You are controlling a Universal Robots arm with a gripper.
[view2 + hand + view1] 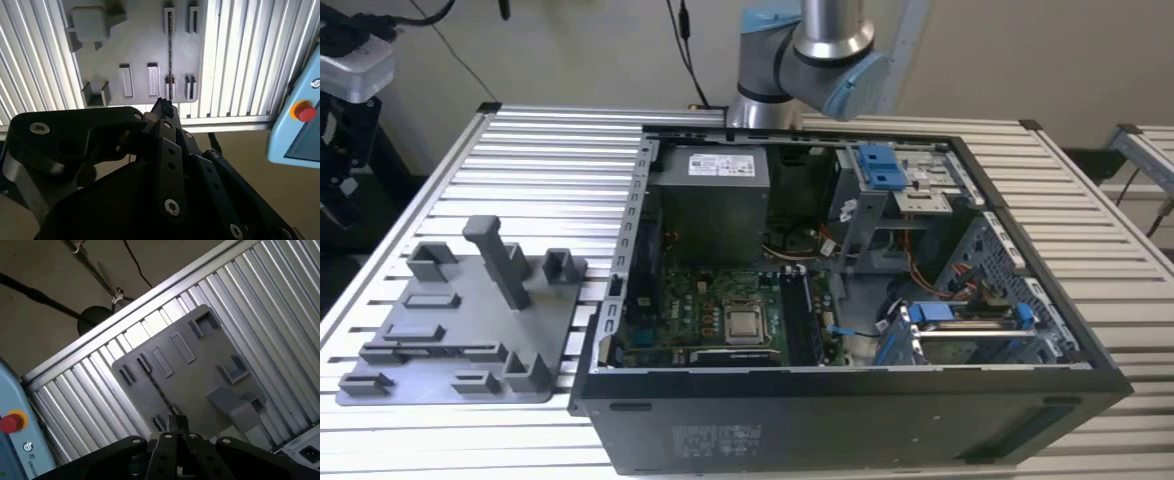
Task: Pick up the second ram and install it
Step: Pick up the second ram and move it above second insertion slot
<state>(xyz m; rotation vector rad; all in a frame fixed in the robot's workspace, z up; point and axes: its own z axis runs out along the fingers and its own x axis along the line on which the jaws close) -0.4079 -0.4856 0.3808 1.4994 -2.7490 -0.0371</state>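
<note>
second ram, a thin dark circuit-board stick (pixel 170 50), sits edge-on in a grey plastic holder (pixel 135 45) beneath the gripper (pixel 176 421), which looks pressed together, empty; pickup and install not yet done.

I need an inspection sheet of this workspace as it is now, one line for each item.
Surface: slatted metal table, carrying everything.
Job's things: second ram stands on edge in the grey fixture; open computer case beside the fixture.
Clutter: nothing seen.
Grippers: gripper above the fixture, near the ram's end.
Cables: wires inside the case; black cables on the wall behind.
Surroundings: pendant with a red button; bare floor.
</note>
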